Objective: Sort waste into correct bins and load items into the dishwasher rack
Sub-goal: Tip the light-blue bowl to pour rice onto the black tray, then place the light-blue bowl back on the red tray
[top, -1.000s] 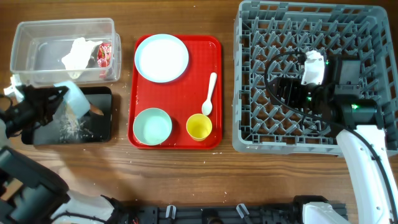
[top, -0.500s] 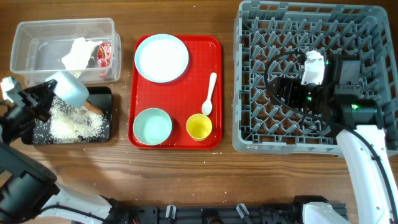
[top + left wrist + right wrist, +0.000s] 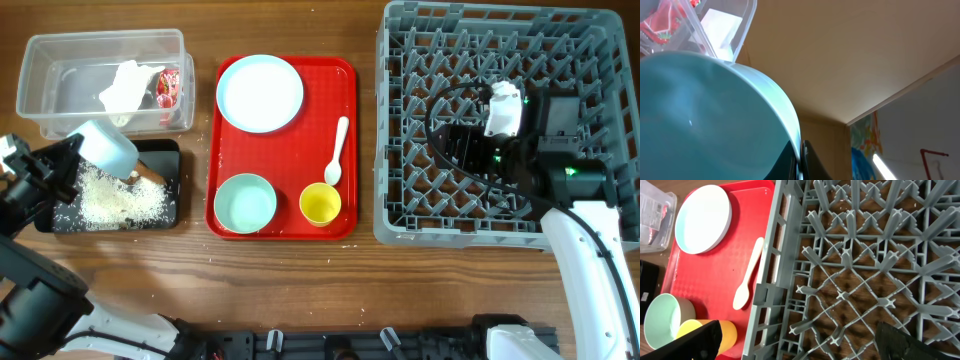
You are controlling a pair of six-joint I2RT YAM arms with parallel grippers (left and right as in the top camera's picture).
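Left end effector (image 3: 82,162) is shifting slightly since the last frame, still clamping the pale blue bowl (image 3: 108,147), which is tilting over the black tray (image 3: 176,205); rice grains (image 3: 115,200) are lying inside. Right end effector (image 3: 800,341) is hanging spread and empty over the dishwasher rack (image 3: 440,40).

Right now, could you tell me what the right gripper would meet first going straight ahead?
Probably the dishwasher rack: its pegs lie directly ahead of the right gripper.
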